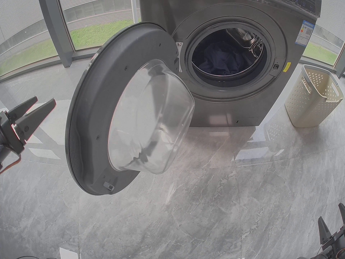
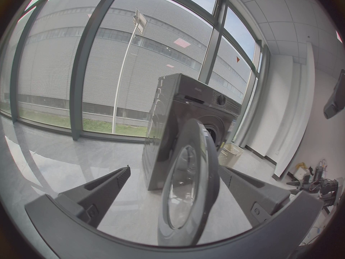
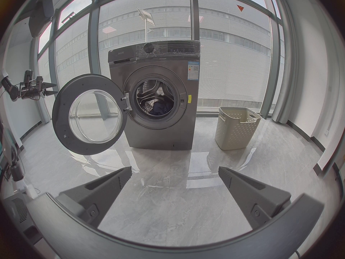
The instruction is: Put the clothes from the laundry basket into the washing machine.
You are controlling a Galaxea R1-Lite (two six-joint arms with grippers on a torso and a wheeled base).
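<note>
Left gripper (image 1: 45,99): hung wide open, empty.
Right gripper (image 3: 174,169): gaped too, low, well back.
Clothes (image 1: 221,60): sat dark in washing machine (image 1: 230,112) drum.
Laundry basket (image 1: 312,101): looked empty.
Door (image 1: 97,101): stood open; probably best pushed shut by rim.

place: test or demo room in an office-type building
landmark: washing machine (image 3: 158,101), standing free on the floor, door open
behind it: floor-to-ceiling windows (image 3: 230,58) in grey frames; grass (image 1: 97,33) and a grey louvred building (image 2: 161,51) outside
under it: polished grey marble-look floor (image 1: 222,205)
above it: white panel ceiling (image 2: 284,11)
beside it: cream laundry basket (image 3: 237,128); white wall (image 2: 323,133) farther off
</note>
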